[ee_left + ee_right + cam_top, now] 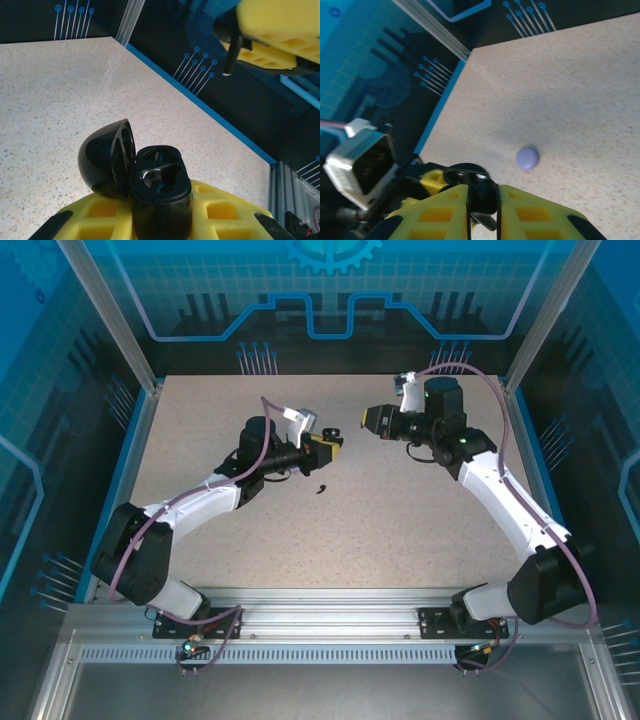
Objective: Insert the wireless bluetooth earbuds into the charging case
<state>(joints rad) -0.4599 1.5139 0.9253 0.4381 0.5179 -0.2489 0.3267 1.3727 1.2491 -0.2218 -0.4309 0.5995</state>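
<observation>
Two arms are meeting over the middle of the table

The left arm is reaching from the near left corner across the speckled table. Its yellow-padded left gripper is pointing right and carrying a small black thing at its tip, the charging case. The right arm is bending in from the near right corner. Its right gripper is pointing left, facing the left gripper with a small gap between them. A tiny black earbud is lying on the table just nearer than the left gripper, apart from both arms. Blue-patterned panels are enclosing the table on three sides.
</observation>
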